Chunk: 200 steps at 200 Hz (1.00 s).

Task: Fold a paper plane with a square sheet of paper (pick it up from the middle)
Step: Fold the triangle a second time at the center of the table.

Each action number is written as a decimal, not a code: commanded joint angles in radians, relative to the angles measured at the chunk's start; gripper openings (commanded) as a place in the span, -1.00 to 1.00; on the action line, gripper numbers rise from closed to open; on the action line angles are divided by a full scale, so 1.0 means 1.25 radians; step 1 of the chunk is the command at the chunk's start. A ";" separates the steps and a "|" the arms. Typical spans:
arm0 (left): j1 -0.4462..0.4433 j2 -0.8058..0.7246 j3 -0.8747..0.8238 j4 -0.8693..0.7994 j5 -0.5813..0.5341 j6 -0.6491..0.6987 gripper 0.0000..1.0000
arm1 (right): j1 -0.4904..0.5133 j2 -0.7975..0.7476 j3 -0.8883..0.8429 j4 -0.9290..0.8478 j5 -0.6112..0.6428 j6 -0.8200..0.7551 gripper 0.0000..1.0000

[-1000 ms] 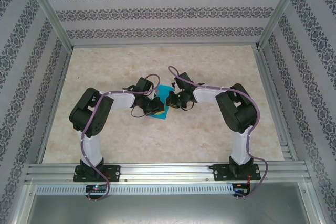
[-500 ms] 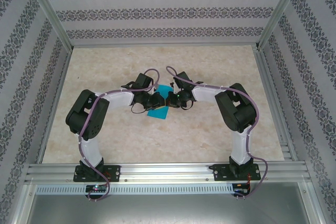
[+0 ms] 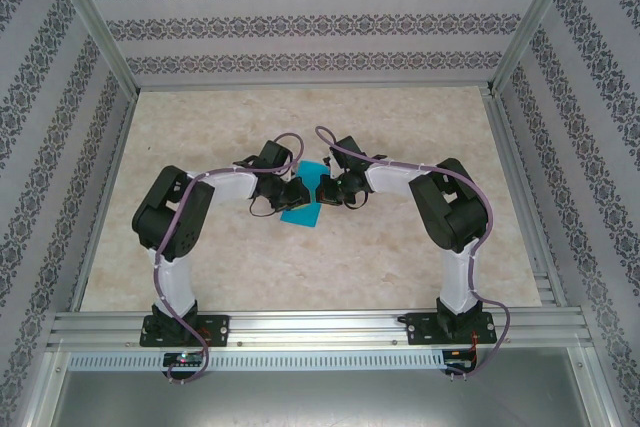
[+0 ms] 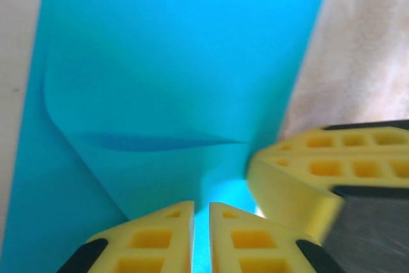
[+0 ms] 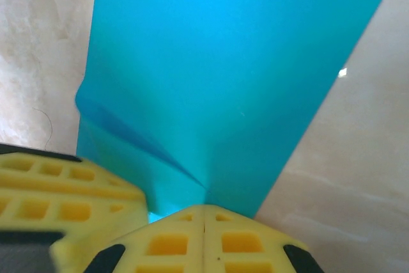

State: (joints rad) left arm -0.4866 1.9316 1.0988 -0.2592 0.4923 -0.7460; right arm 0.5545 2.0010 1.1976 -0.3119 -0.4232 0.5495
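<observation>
Paper: turquoise-blue sheet (image 3: 300,213), already folded narrower than a square, sits at mid-tabletop, at the two arms' tips where they meet. From the top cam, large parts of it show on both the near and far sides of the wrists. Whether its low edge touches the tabletop: can't tell.

Left wrist cam: sheet runs away from the lens as a long blue band, w/ a soft diagonal crease and a dark dent line across it, both heading toward the tips.

Left fingers (image 4: 160,238): yellow pads w/ a narrow slit btwn them and blue paper showing through the slit, not pinched. Right fingers (image 5: 243,241): pads pressed flush, sheet's edge nipped at the tips, a crease fanning out from that spot. Each wrist cam also catches the other arm's yellow pad right beside its own.

Tabletop (image 3: 400,127): pale beige, marbled. Around it, alu frame rails (image 3: 310,327) and walls (image 3: 320,17) w/ grey patterned stripes.
</observation>
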 commanded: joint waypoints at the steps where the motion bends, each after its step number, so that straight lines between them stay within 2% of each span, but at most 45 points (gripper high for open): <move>1: 0.009 0.026 0.011 -0.044 -0.021 0.010 -0.70 | -0.003 0.064 -0.019 -0.098 0.082 -0.031 -0.89; 26: 0.009 0.021 0.014 -0.067 -0.046 0.023 -0.70 | -0.003 0.072 -0.021 -0.114 0.093 -0.042 -0.89; 81: 0.009 -0.035 0.053 -0.059 -0.038 0.088 -0.61 | -0.005 0.080 -0.022 -0.141 0.111 -0.067 -0.89; 110: 0.011 0.005 0.099 -0.121 -0.095 0.110 -0.64 | -0.007 0.084 -0.025 -0.146 0.111 -0.069 -0.89; 200: 0.050 0.046 0.072 -0.114 -0.087 0.114 -0.66 | -0.017 0.093 -0.036 -0.179 0.142 -0.099 -0.89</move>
State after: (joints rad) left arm -0.4557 1.9739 1.2118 -0.3725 0.4107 -0.6346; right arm 0.5537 2.0125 1.2167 -0.3458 -0.4229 0.4671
